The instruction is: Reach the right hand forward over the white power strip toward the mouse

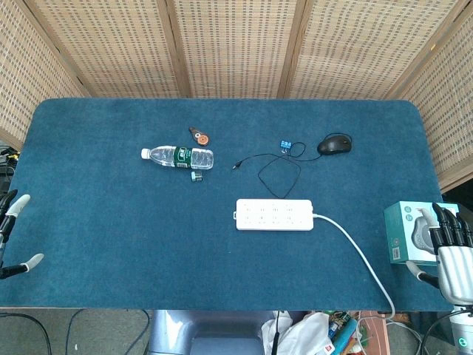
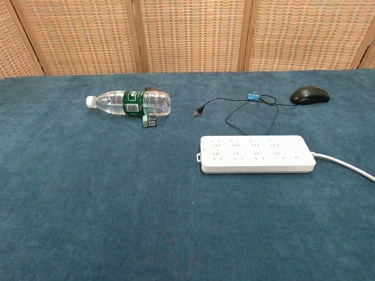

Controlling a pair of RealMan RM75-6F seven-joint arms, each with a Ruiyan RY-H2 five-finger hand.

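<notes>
A black mouse (image 1: 335, 144) (image 2: 309, 94) lies at the far right of the blue table, its thin cable (image 1: 277, 166) (image 2: 246, 114) looping toward the middle. The white power strip (image 1: 274, 214) (image 2: 255, 154) lies nearer, its white cord (image 1: 362, 259) running off to the front right. My right hand (image 1: 452, 251) hovers at the table's front right corner, fingers apart and holding nothing, well short of the strip. My left hand (image 1: 11, 233) shows at the left edge, fingers spread and empty. Neither hand appears in the chest view.
A clear water bottle (image 1: 177, 157) (image 2: 129, 103) lies on its side left of centre, a small green-labelled item (image 1: 196, 176) (image 2: 149, 121) beside it and an orange-black object (image 1: 198, 136) behind it. A teal-white box (image 1: 414, 231) sits by my right hand. Wicker screens (image 1: 236, 44) stand behind.
</notes>
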